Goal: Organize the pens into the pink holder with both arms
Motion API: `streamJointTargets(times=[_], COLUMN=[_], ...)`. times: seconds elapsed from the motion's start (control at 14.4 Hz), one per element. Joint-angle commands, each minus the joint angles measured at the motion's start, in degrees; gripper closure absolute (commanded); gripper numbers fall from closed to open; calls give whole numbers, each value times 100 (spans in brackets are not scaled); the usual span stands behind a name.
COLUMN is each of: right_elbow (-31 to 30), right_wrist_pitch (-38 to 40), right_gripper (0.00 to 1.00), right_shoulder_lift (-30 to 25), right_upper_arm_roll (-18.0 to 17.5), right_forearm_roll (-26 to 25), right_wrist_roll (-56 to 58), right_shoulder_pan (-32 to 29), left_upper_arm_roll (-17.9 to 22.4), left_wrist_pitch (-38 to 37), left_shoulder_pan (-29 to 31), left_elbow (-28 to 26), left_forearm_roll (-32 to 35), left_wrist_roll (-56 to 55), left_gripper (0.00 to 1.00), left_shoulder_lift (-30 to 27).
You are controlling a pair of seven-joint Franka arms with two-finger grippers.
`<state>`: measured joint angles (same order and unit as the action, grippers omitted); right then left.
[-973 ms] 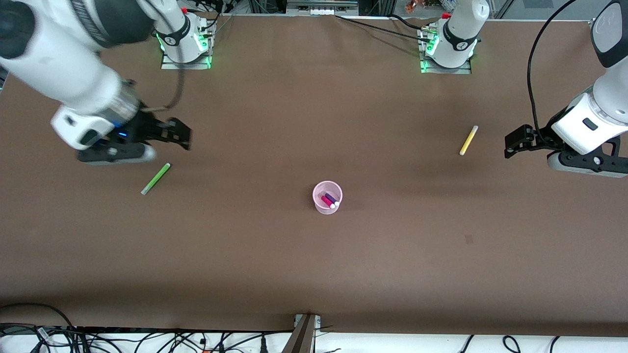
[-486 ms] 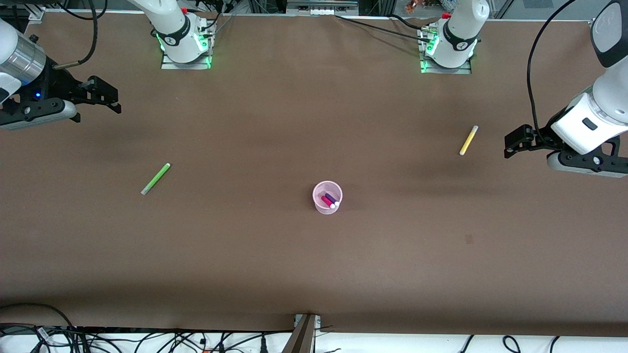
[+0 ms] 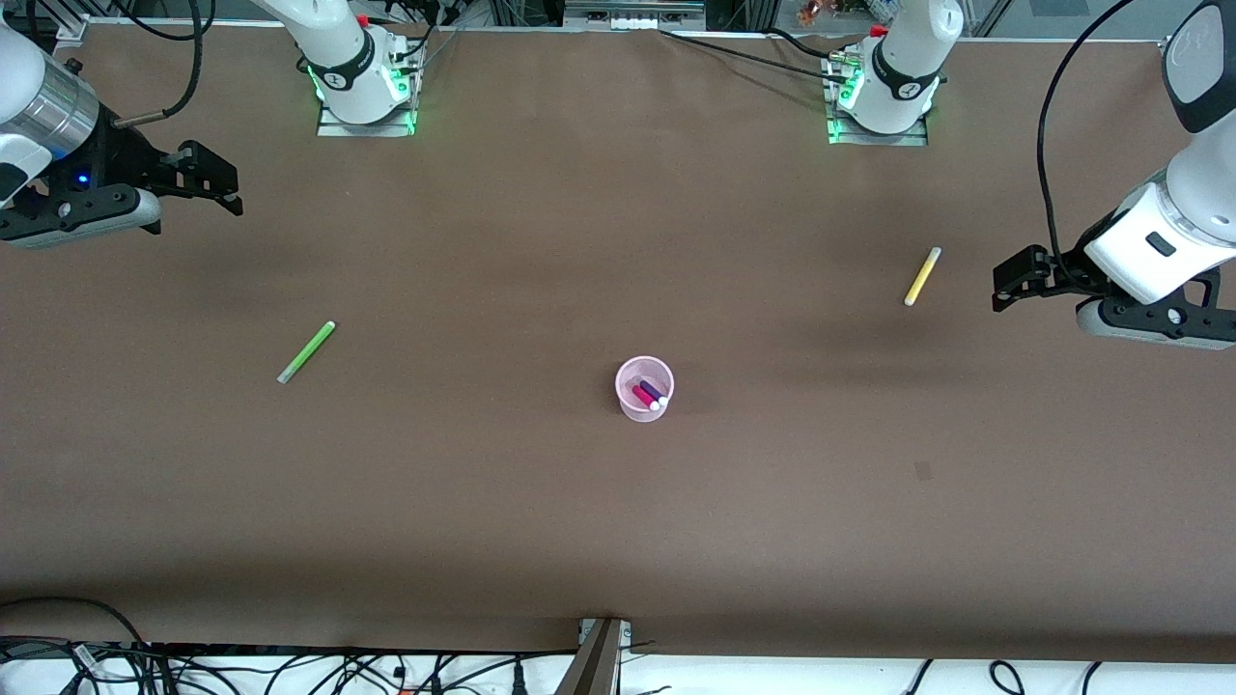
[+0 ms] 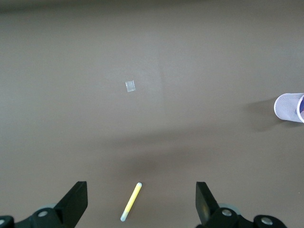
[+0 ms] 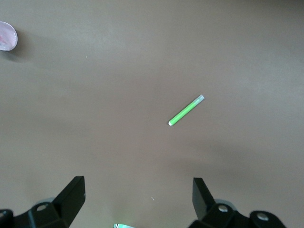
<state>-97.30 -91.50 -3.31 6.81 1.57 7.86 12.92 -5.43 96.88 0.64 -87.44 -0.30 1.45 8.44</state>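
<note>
The brown table (image 3: pixel 579 241) is a wide matte sheet, and most of it lies bare around a few small things. Near its middle stands the pink holder (image 3: pixel 644 388), a small round cup of pale, slightly see-through plastic. Two pens lean inside it side by side — the magenta pen (image 3: pixel 643 397) and the dark purple pen (image 3: pixel 653 390), their pale ends resting against the rim at the holder's 5 o'clock.

The lime green pen (image 3: pixel 307 351) lies flat toward the right arm's end of the table, well apart from the holder at roughly its 9 o'clock, a slim straight stick pointing from 7 to 1 o'clock in the front view. The yellow pen (image 3: pixel 922 276) lies flat toward the left arm's end, at about the holder's 2 o'clock and farther from the front camera than the holder. Open brown surface surrounds both.

The right gripper (image 3: pixel 217 183) hangs over the table's edge strip at the right arm's end, at about 10 o'clock from the green pen, its black fingers (image 5: pixel 71 194) spread wide and holding nothing. The left gripper (image 3: pixel 1009 285) hovers over the table just beside the yellow pen at its 3 o'clock, fingers (image 4: pixel 76 202) likewise parted and bare — in its wrist view the pen lies between them. A small pale square mark (image 4: pixel 130 86) sits on the surface nearer the front camera than the yellow pen.
</note>
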Motion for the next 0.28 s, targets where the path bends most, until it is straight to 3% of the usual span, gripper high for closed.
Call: streamJointTargets(times=[0.0, 0.21], right_elbow=[168, 256], right_wrist_pitch=[220, 238], right_gripper=[0, 0], right_shoulder_lift=[58, 67], right_upper_arm_roll=[4, 31], right_forearm_roll=[-42, -51], right_wrist_roll=[75, 84], right_shoulder_pan=[-106, -106], left_upper_arm_roll=[42, 42], left_wrist_pitch=[-99, -99], left_shoulder_pan=[-73, -73], left_elbow=[104, 104], left_forearm_roll=[118, 118], left_wrist_roll=[-58, -66], left_gripper=[0, 0], left_shoulder_lift=[0, 0])
